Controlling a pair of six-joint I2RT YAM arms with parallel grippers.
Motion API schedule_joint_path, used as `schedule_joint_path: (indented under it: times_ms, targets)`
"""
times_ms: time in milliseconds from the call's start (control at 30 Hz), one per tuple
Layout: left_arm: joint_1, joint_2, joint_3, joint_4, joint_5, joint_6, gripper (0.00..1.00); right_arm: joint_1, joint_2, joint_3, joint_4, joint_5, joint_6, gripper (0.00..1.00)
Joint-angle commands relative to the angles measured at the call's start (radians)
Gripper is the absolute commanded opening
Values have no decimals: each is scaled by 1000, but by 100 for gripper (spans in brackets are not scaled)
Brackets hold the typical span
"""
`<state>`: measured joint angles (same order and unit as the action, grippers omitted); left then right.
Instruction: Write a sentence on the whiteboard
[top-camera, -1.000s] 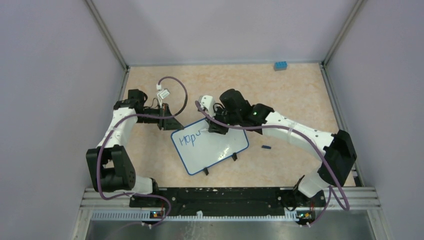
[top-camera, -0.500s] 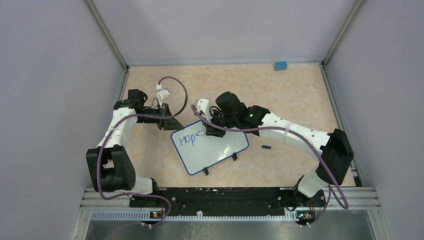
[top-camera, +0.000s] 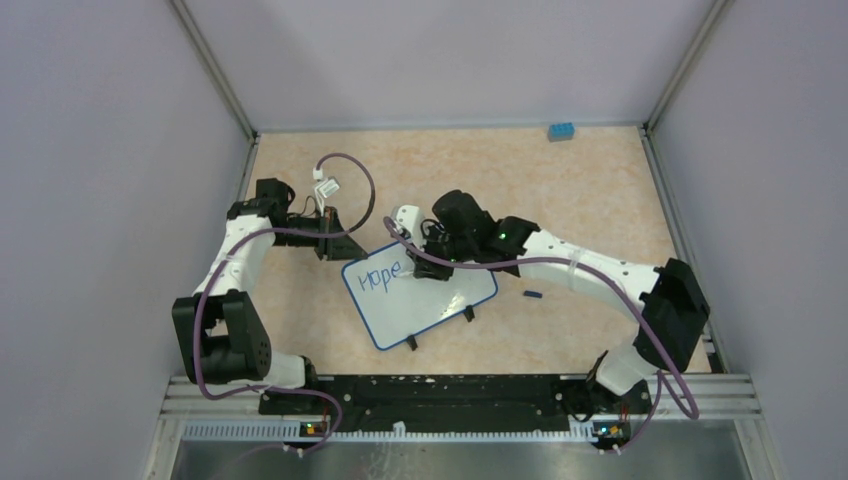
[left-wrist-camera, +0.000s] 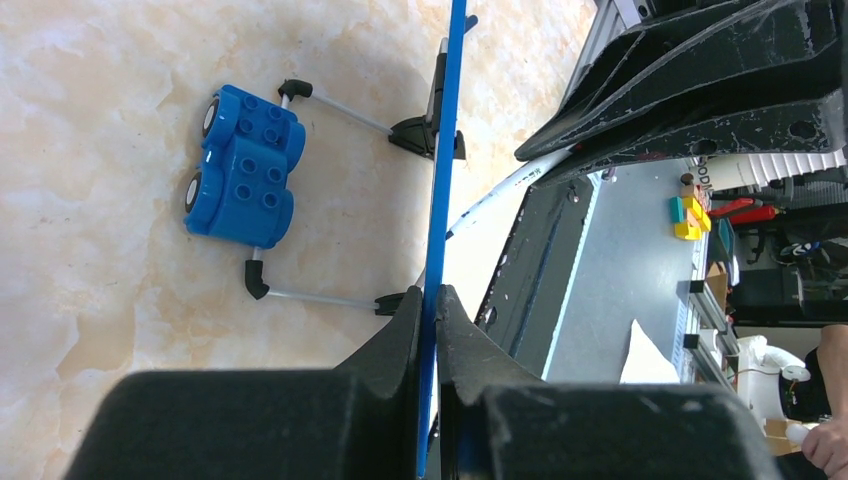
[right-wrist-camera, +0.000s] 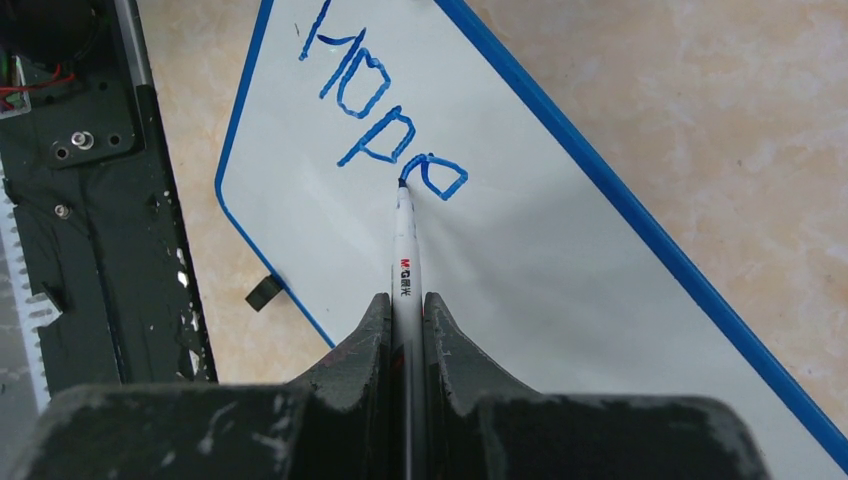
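Observation:
The whiteboard (top-camera: 430, 305), white with a thin blue rim and black clip feet, lies tilted on the table's middle. Blue marker writing on it reads "Hope" (top-camera: 382, 277), also clear in the right wrist view (right-wrist-camera: 385, 110). My right gripper (top-camera: 430, 258) is shut on a white marker (right-wrist-camera: 405, 255) whose tip touches the board at the last letter. My left gripper (top-camera: 335, 243) is shut on the board's blue rim (left-wrist-camera: 436, 200) at its far left corner, seen edge-on in the left wrist view, jaws (left-wrist-camera: 430, 305) pinching it.
A blue toy block (top-camera: 560, 131) sits at the far right of the table. Another blue block (left-wrist-camera: 243, 168) lies under the board between its wire feet. A small dark cap (top-camera: 532, 294) lies right of the board. A white connector (top-camera: 325, 184) hangs on the left arm's cable.
The writing grew from "Hop" with a partial stroke to the full "Hope". My right gripper shifted slightly with the marker. The left arm and board stayed put.

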<state>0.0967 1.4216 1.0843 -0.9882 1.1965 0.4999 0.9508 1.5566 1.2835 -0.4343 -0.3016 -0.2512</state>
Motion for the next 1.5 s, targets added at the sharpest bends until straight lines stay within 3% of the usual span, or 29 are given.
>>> schedule_joint_path:
  times_ms: [0, 633, 933, 1467]
  targets:
    - [-15, -27, -16, -15, -8, 2, 0, -2, -35, -22, 15, 53, -8, 0]
    - [-17, -34, -21, -4, -16, -10, 0, -37, -75, -29, -16, 59, -24, 0]
    - [-18, -35, -22, -3, -15, -11, 0, -37, -116, 30, -90, -92, -26, 0]
    - [-28, -40, -29, 11, -30, -13, 0, -119, -171, 6, -87, -121, -4, 0]
